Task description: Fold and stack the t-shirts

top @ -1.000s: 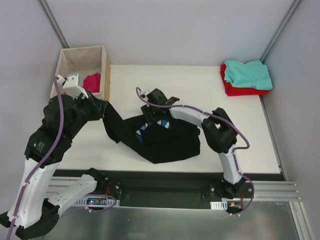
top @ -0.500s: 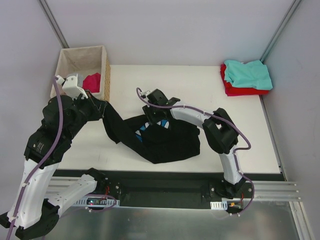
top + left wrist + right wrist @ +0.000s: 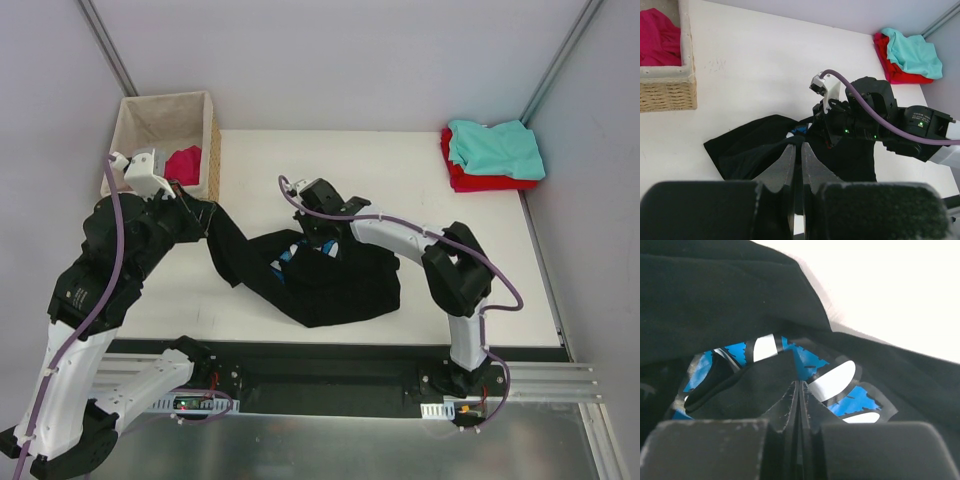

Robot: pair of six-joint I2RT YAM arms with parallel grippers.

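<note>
Your right hand (image 3: 799,386) has just clamped the black t-shirt (image 3: 345,290) mid-frame; your left hand (image 3: 796,149) pinches its edge, so spread it.

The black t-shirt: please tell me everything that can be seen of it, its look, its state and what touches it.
The black t-shirt is soft dark cloth with a blue and white print showing between its folds. It lies crumpled, not yet folded, near the middle of the white table, with one end stretched out to the left. The left gripper pinches that end. The right gripper is closed on a fold beside the print.
</note>
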